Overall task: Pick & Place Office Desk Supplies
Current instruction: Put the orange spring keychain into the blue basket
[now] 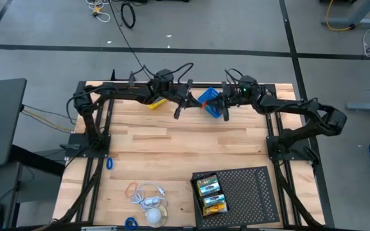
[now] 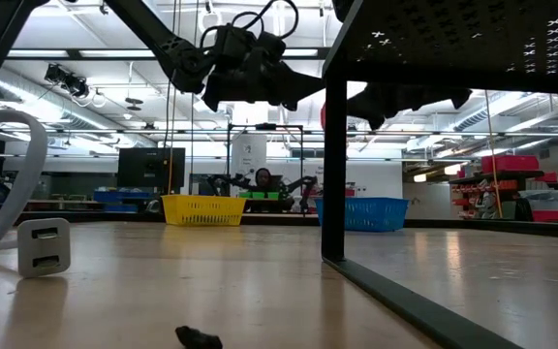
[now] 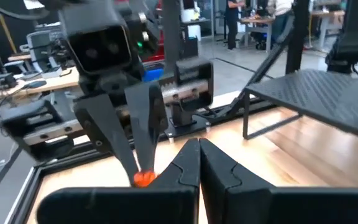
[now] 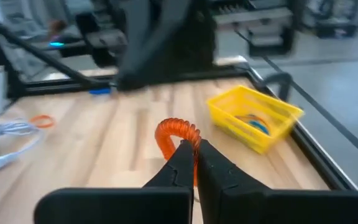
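Note:
My right gripper [image 4: 194, 152] is shut on an orange coiled band [image 4: 174, 132], held in the air over the far part of the table [image 1: 172, 141]. My left gripper [image 3: 199, 155] faces it from close by, shut, with nothing showing between its fingers. In the high view both grippers, left [image 1: 180, 109] and right [image 1: 221, 108], meet at the far edge between a yellow basket [image 1: 157, 102] and a blue basket [image 1: 209, 97]. Two crayon boxes [image 1: 211, 194] lie on the black perforated tray [image 1: 249, 186]. Loose bands, blue [image 1: 110, 163] and orange [image 1: 132, 188], lie on the wood. My right gripper pinches the orange coiled band at one spot of its loop [image 4: 184, 142] between its two fingers. The fingers come nearly level, tipped slightly down, from the table's right. The free part of the loop [image 3: 143, 179] arches beyond the fingertips, lifted clear of the table.
The tray stands raised on legs [image 2: 333, 165] at the near right. A white charger with its cable [image 1: 149, 199] and a blue band [image 1: 131, 222] lie near the front edge, a small dark clip [image 2: 199, 337] too. The yellow basket [image 4: 253, 118] holds some items.

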You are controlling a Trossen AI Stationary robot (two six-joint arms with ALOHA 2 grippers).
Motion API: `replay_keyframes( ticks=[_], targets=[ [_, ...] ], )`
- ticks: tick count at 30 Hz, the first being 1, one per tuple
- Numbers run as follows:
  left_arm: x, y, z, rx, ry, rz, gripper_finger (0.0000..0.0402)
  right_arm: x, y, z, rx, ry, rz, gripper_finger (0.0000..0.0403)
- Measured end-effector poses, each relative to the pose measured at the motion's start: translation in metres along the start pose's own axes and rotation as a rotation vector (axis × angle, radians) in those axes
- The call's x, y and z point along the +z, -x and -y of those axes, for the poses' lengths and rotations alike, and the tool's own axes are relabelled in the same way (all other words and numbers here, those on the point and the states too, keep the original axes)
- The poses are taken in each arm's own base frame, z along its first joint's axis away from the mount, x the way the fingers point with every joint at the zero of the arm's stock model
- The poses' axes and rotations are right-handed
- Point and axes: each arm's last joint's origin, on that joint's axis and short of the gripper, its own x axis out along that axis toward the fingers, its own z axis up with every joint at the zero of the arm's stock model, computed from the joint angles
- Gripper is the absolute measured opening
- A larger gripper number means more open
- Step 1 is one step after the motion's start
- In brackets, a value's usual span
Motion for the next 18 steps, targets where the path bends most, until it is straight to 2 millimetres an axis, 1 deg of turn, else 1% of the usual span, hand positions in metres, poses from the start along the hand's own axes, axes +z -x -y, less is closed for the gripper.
replay_keyframes(
  ticks=[5,10,14,18],
  targets=[
    [0.002,0.015,-0.008,0.016,0.051,-0.016,0.0002,-0.009,0.003,0.006,-0.130,-0.059,-0.091,0.0002],
    [0.006,0.029,-0.012,0.093,0.090,-0.096,0.0002,-0.020,0.006,0.009,-0.252,-0.111,-0.216,0.0001],
    [0.009,0.037,-0.009,0.171,0.080,-0.208,0.0002,-0.017,0.007,0.010,-0.343,-0.117,-0.365,0.0001],
    [0.014,0.044,-0.005,0.238,0.078,-0.291,0.0002,-0.010,0.009,0.008,-0.439,-0.092,-0.503,0.0000]
  ],
)
